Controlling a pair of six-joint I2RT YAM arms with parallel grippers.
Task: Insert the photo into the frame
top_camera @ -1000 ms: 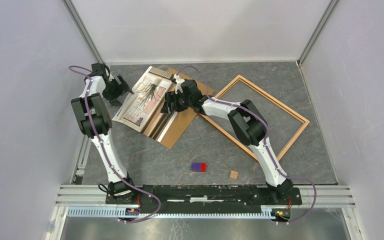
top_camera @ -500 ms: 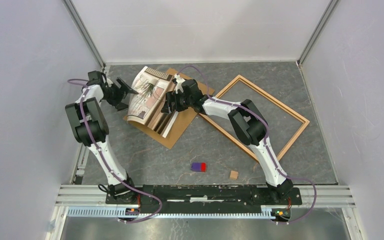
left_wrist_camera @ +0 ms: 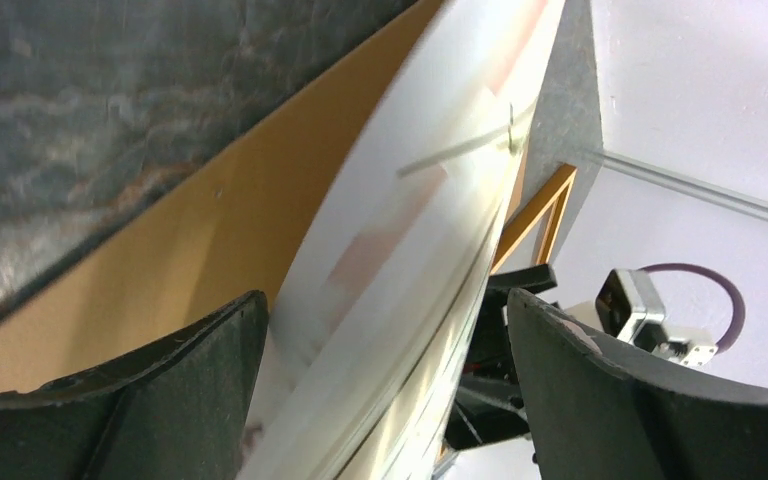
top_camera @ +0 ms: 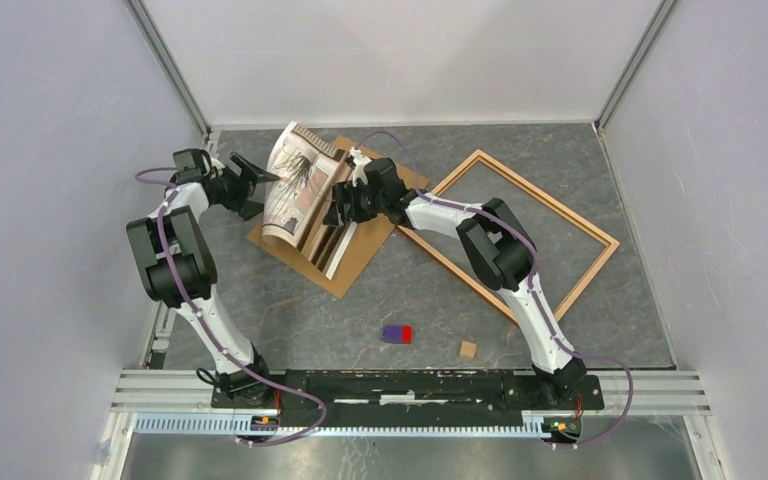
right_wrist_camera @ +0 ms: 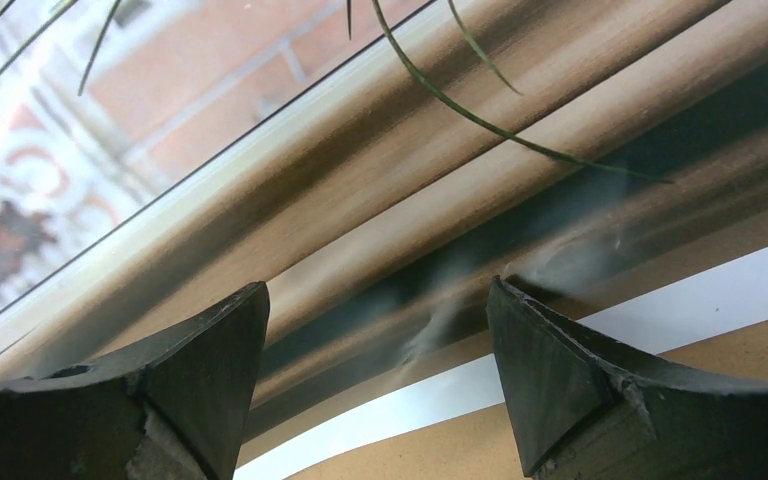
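The photo (top_camera: 296, 185) stands curled on the brown backing board (top_camera: 345, 262), its left side lifted high and its printed face turned right. My left gripper (top_camera: 250, 182) is open at that raised left edge. In the left wrist view the photo's printed face, pale with glare, runs at a steep slant between the wide-apart fingers (left_wrist_camera: 160, 400), close against the left one. My right gripper (top_camera: 338, 207) is open over the photo's right side; the right wrist view shows the curtain print (right_wrist_camera: 410, 170) and white edge (right_wrist_camera: 680, 300) just beyond its spread fingertips. The frame (top_camera: 550, 197) lies flat to the right with nothing inside it.
A small purple and red block (top_camera: 397, 333) and a small wooden cube (top_camera: 468, 349) lie on the grey tabletop near the arms' bases. White walls close in the table on the left, back and right.
The photo's left side has risen from flat into a steep curl toward the right. My left gripper has swung in to that edge. The right gripper has barely moved.
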